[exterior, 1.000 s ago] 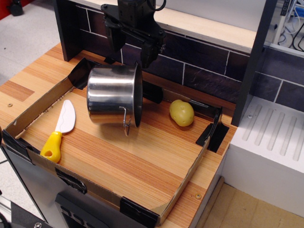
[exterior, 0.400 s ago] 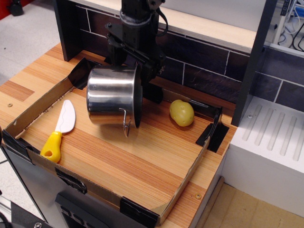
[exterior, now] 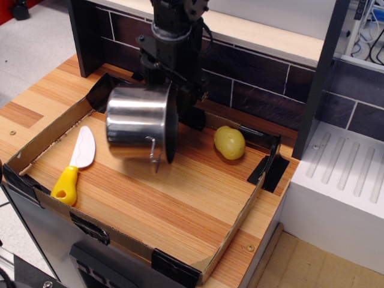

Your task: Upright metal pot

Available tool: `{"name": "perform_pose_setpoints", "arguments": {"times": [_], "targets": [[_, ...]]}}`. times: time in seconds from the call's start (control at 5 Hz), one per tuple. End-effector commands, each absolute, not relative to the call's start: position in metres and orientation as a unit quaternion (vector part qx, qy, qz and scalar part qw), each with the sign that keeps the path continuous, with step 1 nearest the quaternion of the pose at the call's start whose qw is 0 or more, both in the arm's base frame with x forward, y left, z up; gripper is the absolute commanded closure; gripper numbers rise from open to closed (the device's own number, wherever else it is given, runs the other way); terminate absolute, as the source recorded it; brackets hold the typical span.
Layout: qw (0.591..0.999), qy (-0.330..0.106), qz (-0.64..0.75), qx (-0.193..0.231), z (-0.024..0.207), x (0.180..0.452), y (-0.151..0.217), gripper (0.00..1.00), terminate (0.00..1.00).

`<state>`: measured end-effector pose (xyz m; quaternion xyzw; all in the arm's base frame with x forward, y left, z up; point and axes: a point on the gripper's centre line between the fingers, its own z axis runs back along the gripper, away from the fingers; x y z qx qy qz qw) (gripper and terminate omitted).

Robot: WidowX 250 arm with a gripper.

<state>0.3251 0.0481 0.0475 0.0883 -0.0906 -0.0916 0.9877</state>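
Note:
The metal pot (exterior: 137, 123) lies on its side in the cardboard tray (exterior: 231, 237), its opening facing right and one wire handle hanging at the front. It looks slightly blurred. My gripper (exterior: 173, 90) hangs from above at the pot's upper rim. Its black fingers (exterior: 195, 99) straddle the rim, still spread apart; one is to the right of the opening, the other is behind the pot's wall. They touch the pot.
A yellow potato (exterior: 229, 142) sits to the right of the pot. A knife (exterior: 75, 165) with a white blade and yellow handle lies at the left. A dark tiled wall (exterior: 258, 90) stands behind, and a white drainer (exterior: 342, 174) is to the right.
My gripper has come down from above the pot to its upper rim. The pot has shifted slightly to the left and now looks blurred.

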Motion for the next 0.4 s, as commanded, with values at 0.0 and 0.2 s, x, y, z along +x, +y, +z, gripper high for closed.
{"name": "perform_pose_setpoints", "arguments": {"times": [0.0,0.2], "targets": [[0.98,-0.131,-0.109,0.103,0.0606,0.3209,0.0471,1.0,0.0],[0.979,-0.133,-0.115,0.107,0.0594,0.3157,0.0485,1.0,0.0]]}}
